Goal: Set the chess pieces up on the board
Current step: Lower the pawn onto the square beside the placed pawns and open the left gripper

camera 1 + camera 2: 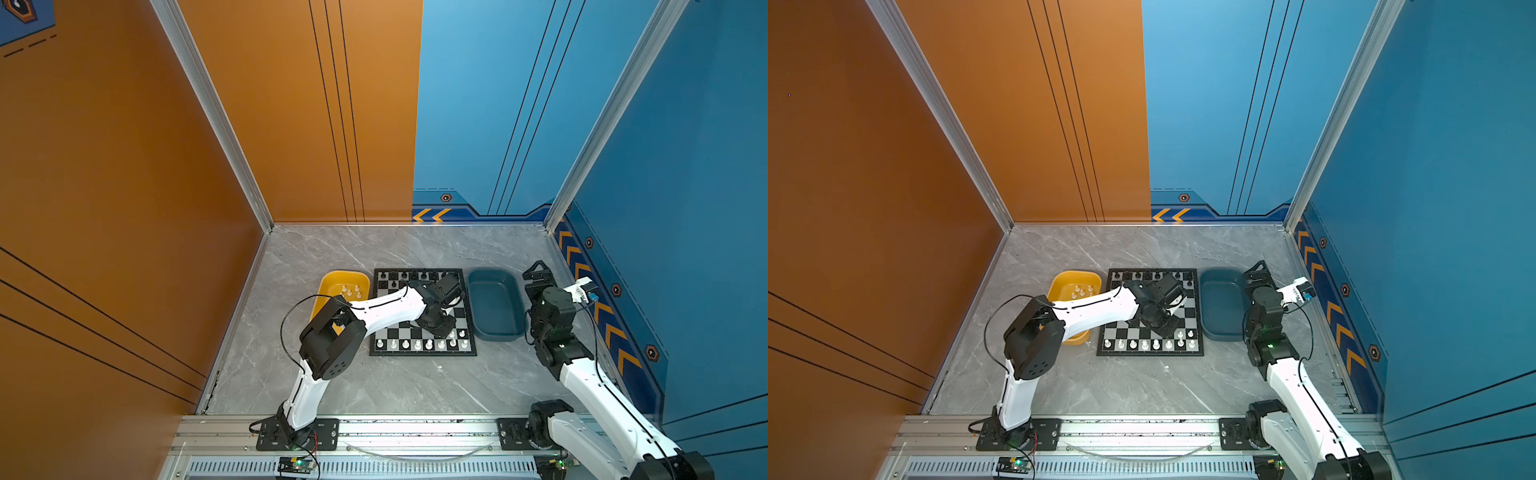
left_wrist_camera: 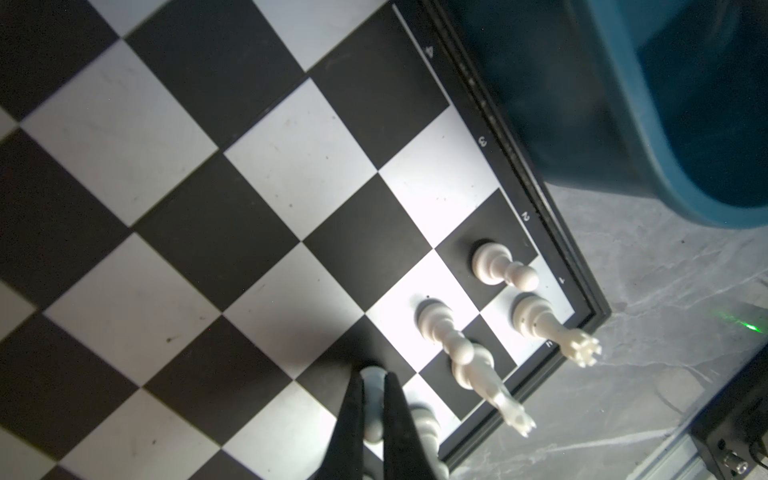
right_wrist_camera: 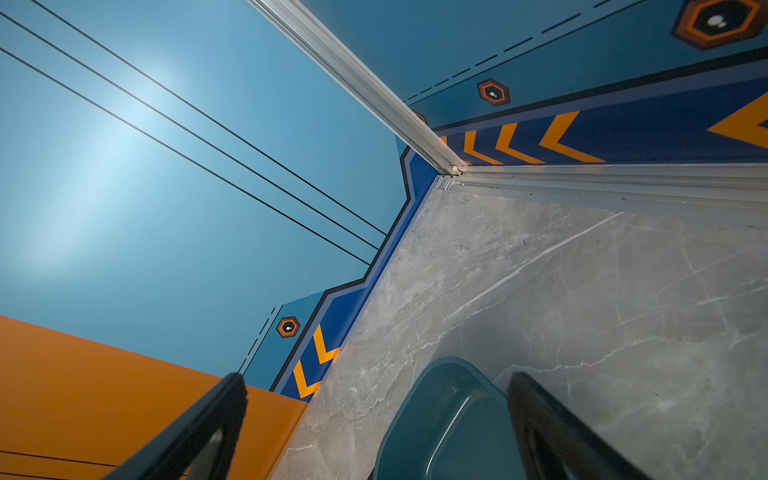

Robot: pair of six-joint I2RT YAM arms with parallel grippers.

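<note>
board (image 1: 395, 332) lies under our left pincer (image 2: 372, 372), the nearer arm | right pincer (image 3: 378, 380) gapes, well apart, by dark blue tray (image 1: 496, 305) | left pincer clamped on white pawn (image 2: 372, 424), long axis running with the pincer | we judge the free black square (image 2: 340, 353) just ahead, beside placed pawn (image 2: 440, 324), is next

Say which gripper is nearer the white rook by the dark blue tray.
Left. The left gripper, gripping a white piece, is a few squares from the rook; the right gripper hangs open at the tray's far end.
</note>
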